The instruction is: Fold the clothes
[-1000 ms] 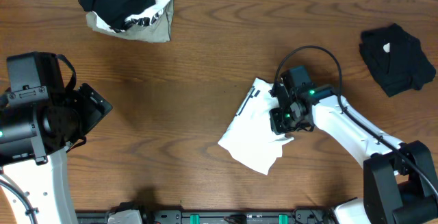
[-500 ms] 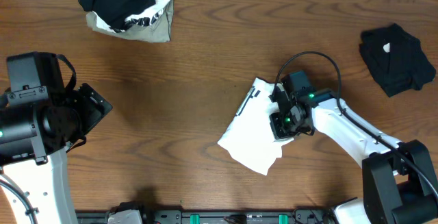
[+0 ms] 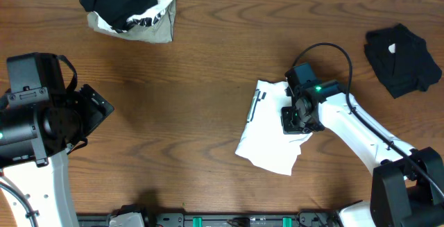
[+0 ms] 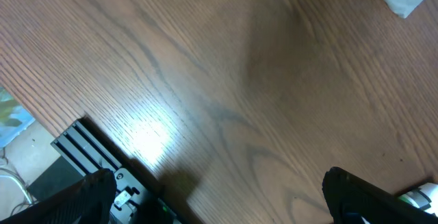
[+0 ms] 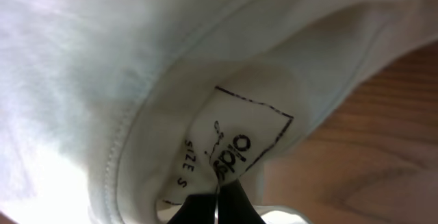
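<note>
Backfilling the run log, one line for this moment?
step: grasp | right gripper: shut on white T-shirt at neck label | left gripper: open, above bare table | black garment: far right | clothes pile: far left

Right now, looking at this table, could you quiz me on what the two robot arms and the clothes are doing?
1. True or false: the right hand is shut on the white T-shirt.
2. What colour is the lone garment near the right edge of the table: A white, B black, C red?
3. Fill in: the left hand hangs ___, holding nothing.
Key: 1 true; 2 B; 3 open.
</note>
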Tool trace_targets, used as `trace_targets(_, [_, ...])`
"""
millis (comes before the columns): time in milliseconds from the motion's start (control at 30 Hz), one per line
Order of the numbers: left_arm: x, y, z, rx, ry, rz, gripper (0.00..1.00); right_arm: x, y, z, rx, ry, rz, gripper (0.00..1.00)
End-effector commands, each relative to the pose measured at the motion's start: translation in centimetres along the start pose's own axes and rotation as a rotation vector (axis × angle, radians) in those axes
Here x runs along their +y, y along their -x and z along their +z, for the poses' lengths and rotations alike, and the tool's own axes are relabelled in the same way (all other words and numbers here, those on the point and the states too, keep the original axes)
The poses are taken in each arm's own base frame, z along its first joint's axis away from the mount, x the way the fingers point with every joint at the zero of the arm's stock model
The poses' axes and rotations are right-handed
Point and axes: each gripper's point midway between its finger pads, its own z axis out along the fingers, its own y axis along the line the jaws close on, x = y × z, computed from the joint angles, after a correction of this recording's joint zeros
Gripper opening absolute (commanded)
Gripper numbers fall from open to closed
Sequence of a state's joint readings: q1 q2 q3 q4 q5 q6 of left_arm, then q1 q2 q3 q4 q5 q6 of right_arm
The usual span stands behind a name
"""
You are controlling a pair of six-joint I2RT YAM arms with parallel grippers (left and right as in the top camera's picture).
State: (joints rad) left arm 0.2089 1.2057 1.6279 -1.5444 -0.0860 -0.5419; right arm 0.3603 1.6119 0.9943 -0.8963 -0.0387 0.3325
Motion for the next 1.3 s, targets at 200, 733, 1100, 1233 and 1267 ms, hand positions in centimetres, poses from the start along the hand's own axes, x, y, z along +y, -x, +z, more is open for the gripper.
trace_targets(200, [0.2, 0.2, 1.0, 0.027, 0.041, 0.015, 0.98, -4.0, 0.0, -1.0, -0.034, -0.194, 0.2, 0.21])
trace_targets(733, [0.0, 0.3, 1.5, 0.046, 0.053, 0.018, 0.98, -1.4, 3.5, -1.0, -0.084, 0.114, 0.551, 0.27])
trace_targets(1100, [0.1, 0.2, 1.5, 0.051, 0.057, 0.019, 0.98, -1.4, 4.2, 0.4, -0.135, 0.145, 0.609, 0.32])
trace_targets(1233, [0.1, 0.2, 1.5, 0.051, 0.057, 0.019, 0.98, -1.4, 4.2, 1.4, -0.155, 0.163, 0.621, 0.32])
trace_targets(1267, [0.1, 0.2, 1.5, 0.051, 0.057, 0.019, 0.98, -1.4, 4.2, 1.4, -0.155, 0.163, 0.621, 0.32])
